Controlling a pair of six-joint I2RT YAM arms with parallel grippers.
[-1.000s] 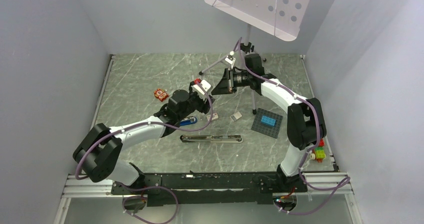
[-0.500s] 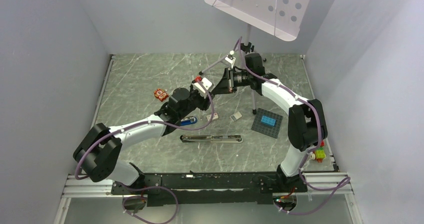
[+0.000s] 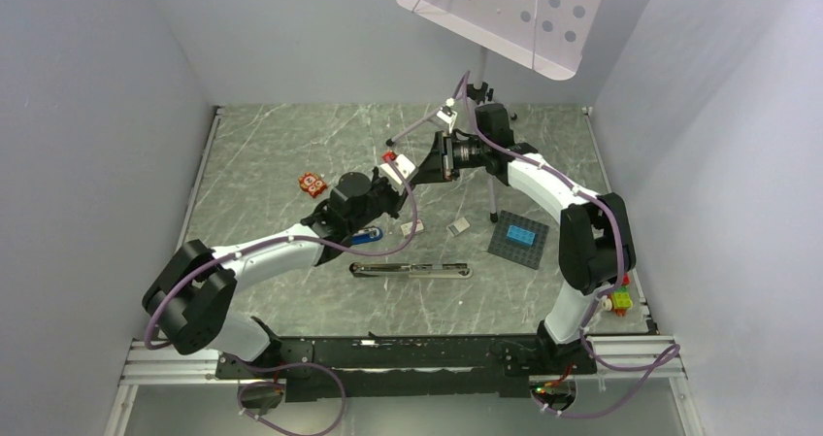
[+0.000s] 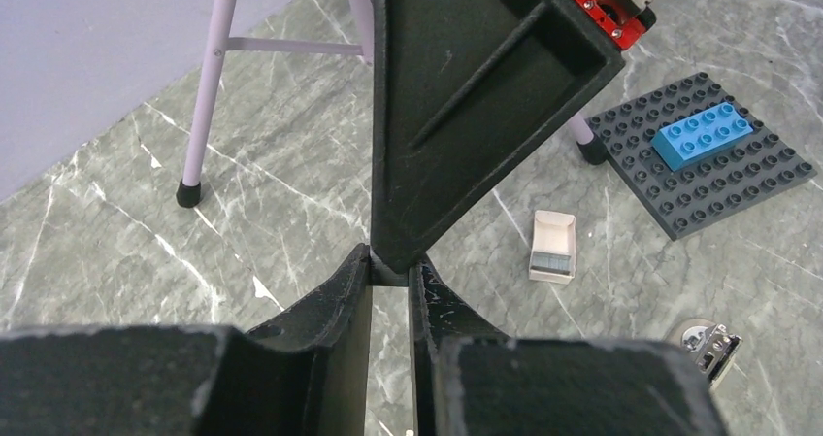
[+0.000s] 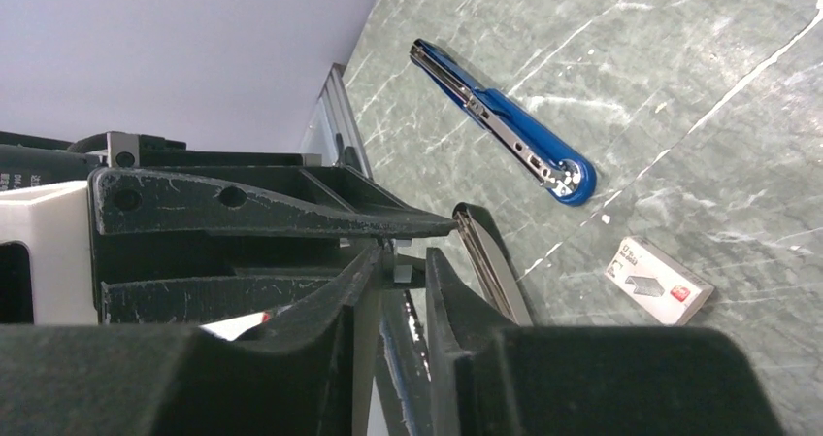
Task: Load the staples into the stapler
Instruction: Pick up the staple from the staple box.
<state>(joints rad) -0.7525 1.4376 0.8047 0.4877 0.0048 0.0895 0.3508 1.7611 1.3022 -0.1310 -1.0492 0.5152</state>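
L pincer: closed on staples, held mid-air above counter centre. Stapler: silver, opened flat, centre toward near edge. R pincer: jaws slightly parted about same staples, tip-to-tip w/ L; grip not discernible.

Soft, even overhead light; sharp backgrounds, dark foregrounds at the wrists.

In the top view the table is lit brightly and evenly from above. Only faint, soft-edged shadows are cast under the arms, and a thin glint is seen along the silver stapler. The white panel at the top edge is nearly washed out. In both wrist views the stone surface is rendered sharp, with a pale sheen. The left gripper and the right gripper are shown as near-black masses, softly blurred towards the bottom edge, where only scratches catch the light.
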